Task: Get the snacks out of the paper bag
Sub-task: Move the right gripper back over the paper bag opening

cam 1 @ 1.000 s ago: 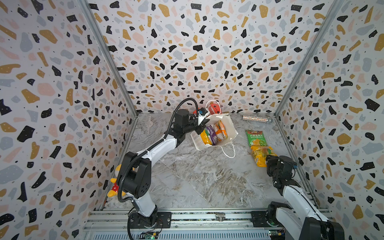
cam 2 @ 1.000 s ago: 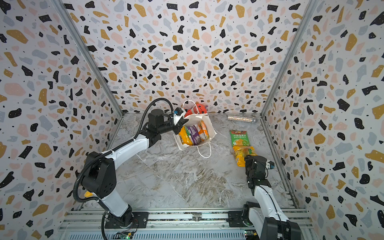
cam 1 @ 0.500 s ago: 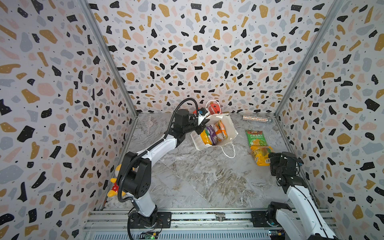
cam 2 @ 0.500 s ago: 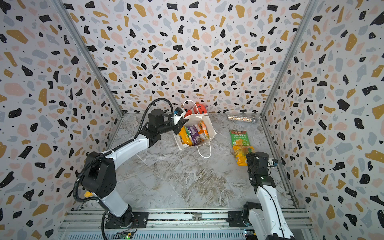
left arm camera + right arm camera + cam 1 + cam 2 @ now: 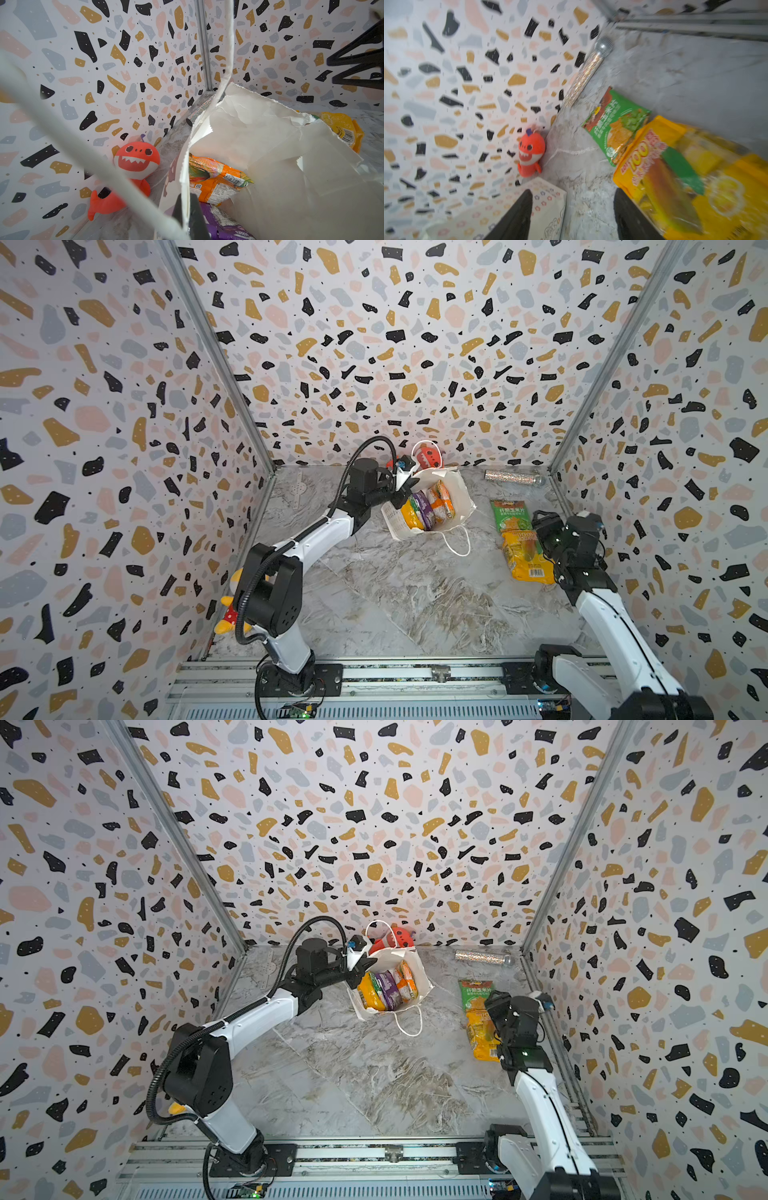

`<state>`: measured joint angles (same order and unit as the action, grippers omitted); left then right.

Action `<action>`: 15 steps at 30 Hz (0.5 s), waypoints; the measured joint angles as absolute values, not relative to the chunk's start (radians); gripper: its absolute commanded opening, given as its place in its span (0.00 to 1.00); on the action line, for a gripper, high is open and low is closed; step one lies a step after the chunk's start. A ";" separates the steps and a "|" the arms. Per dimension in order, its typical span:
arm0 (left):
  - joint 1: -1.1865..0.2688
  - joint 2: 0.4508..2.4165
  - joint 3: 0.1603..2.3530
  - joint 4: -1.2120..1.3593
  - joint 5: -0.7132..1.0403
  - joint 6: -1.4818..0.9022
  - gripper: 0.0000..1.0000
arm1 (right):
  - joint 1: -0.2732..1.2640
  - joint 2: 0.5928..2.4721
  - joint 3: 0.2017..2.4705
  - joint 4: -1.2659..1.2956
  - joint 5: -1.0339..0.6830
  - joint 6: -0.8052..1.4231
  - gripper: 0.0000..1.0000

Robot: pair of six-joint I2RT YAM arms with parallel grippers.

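White paper at the rim of the paper bag point(image 5: 460, 501) is pinched by the left end effector point(image 5: 402, 491), whose jaws are closed tight on it, so the mouth is held open near the back of the desk point(image 5: 395, 605). Two snacks are laid out on the right: a green packet point(image 5: 508, 515) and, touching it, an orange-yellow packet point(image 5: 527, 558). At least three are left inside: a yellow packet point(image 5: 409, 517), a purple packet point(image 5: 424, 510) and an orange packet point(image 5: 443, 505). The right end effector point(image 5: 542, 526) is seen by the orange-yellow packet, jaws apart, nothing held. Roughly a third is judged done.
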<state>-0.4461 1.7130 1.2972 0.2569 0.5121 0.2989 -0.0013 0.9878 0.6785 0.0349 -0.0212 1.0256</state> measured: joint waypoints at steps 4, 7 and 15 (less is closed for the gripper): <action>-0.446 1.713 1.297 0.255 0.511 0.303 0.00 | 0.111 1.134 0.769 0.150 -0.139 0.850 0.47; -0.446 1.712 1.297 0.250 0.512 0.305 0.00 | 0.201 1.213 0.880 0.179 -0.214 0.707 0.43; -0.446 1.684 1.297 0.214 0.523 0.311 0.00 | 0.525 1.323 1.172 0.133 -0.270 0.350 0.35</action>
